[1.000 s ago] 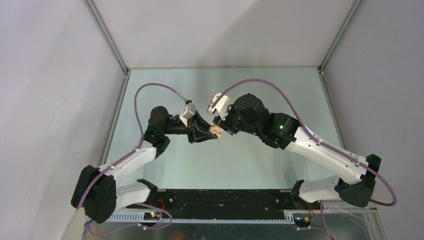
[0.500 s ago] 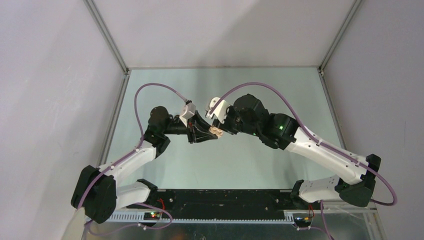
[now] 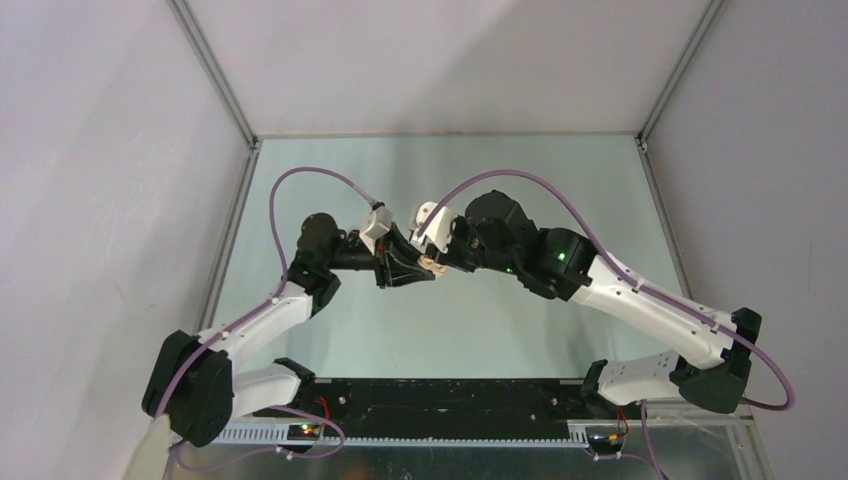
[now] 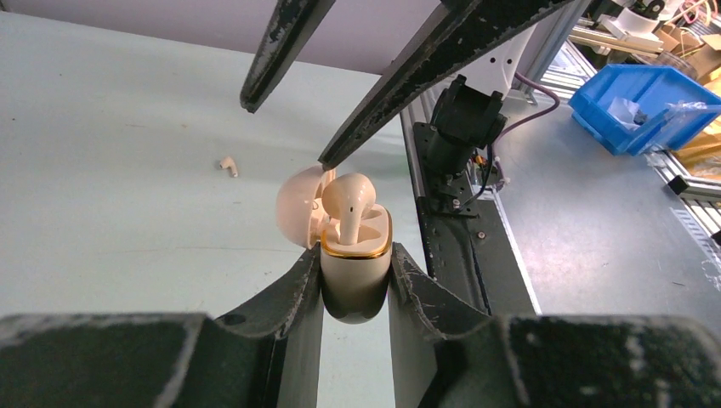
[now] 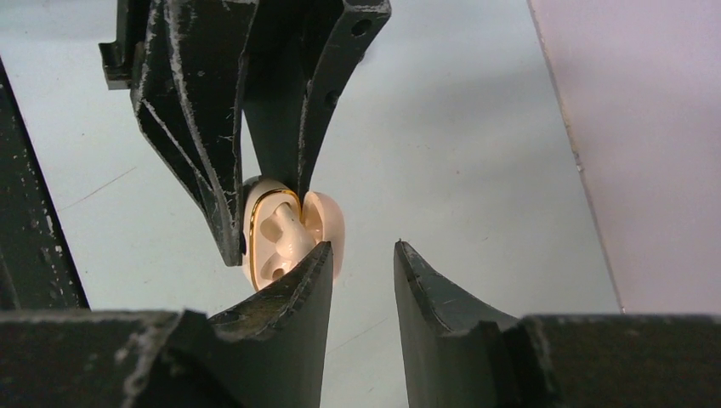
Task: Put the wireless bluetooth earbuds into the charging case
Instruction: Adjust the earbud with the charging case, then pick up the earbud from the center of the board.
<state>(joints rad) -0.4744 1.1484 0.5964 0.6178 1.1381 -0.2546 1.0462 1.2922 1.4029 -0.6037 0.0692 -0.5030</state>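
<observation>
Left jaws: clamped on the charging case (image 4: 355,276), with one dark finger (image 4: 293,289) pressed to each side of its lower body.
Right jaws: apart with nothing between them. Their two fingers (image 4: 400,85) reach in over the case. One tip ends just beside the open lid, and I can't tell whether it touches.
Charging case: cream with a gold rim, its mouth turned toward the right arm's fingers. From above it sits between the two wrists (image 3: 432,263), around the middle of the bench.
Lid (image 4: 298,208): open, swung back to one side of the case body.
Earbud in the case (image 4: 350,197): off-white, stem down in one well, its rounded head standing above the gold rim.
Loose earbud (image 4: 226,166): also off-white, lying alone on the bench, well apart from the case.
Bench (image 3: 500,330): pale green surface with plain walls on three sides.
Blue bin (image 4: 638,102): off beyond the bench edge, in the room behind.
</observation>
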